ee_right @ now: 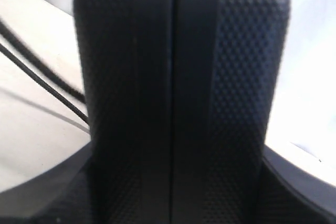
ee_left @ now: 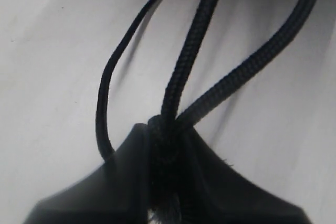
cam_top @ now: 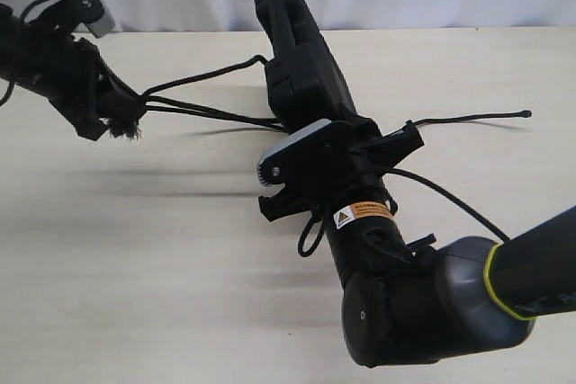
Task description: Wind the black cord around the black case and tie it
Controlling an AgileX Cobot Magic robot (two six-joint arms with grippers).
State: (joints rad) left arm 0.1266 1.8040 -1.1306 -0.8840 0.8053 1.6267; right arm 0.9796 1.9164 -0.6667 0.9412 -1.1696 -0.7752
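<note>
While the left tool (ee_left: 164, 156) pinches the cord (ee_left: 188, 61) at its frayed end, the right tool (cam_top: 315, 132) clamps the case (cam_top: 292, 42), jaws wide.

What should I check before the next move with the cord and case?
1. Left hand shut on the cord near its frayed end: ok.
2. Right hand clamped on the case: ok.
3. Cord runs from left hand to case: ok.
4. Cord wrapped fully round case: cannot tell, the far side is hidden.
5. Knot tied: not ok, the knob end sticks out loose above the table.
</note>
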